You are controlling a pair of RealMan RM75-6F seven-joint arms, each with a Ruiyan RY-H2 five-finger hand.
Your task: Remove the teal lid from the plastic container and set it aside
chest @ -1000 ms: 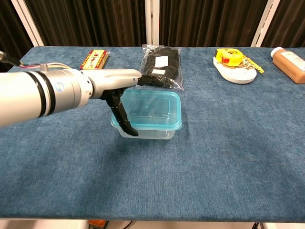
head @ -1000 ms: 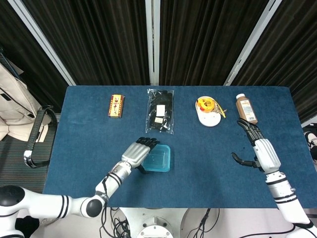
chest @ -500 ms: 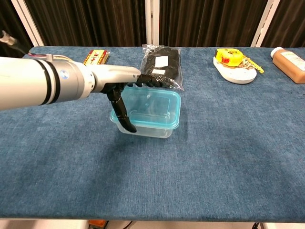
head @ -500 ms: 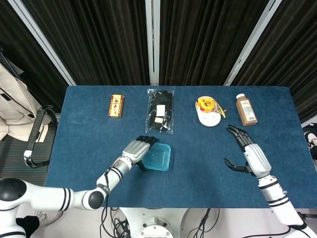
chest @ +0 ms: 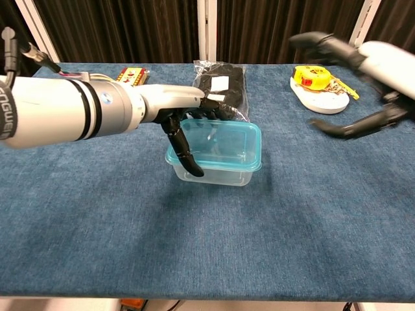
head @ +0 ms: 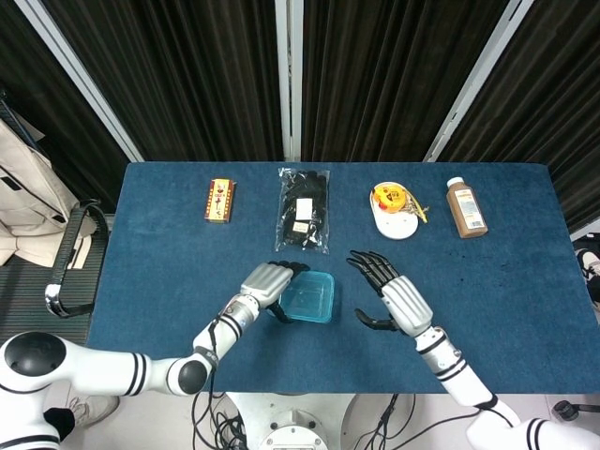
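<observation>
Container: clear plastic, on the blue table, near the middle from front to back, a little left of centre. Teal lid seated on top, not lifted.

Left hand: at the container's left end, palm down, fingers lying over the lid's far left edge and thumb hanging down against the left wall. It touches the container; whether it truly grips it cannot be told.

Right hand: just right of the container, apart from it, raised off the table. Fingers spread, thumb held out, nothing in it. In the chest view it shows blurred at the upper right.

Back row of the table, left to right:
- Small yellow and red box, lying flat.
- Black item in a clear bag, with a white label; its near end lies close behind the container.
- Yellow tape measure resting on a white disc.
- Brown bottle with a white cap, lying flat, near the right edge.

Off the table, left side: black strap loop and beige cloth.
</observation>
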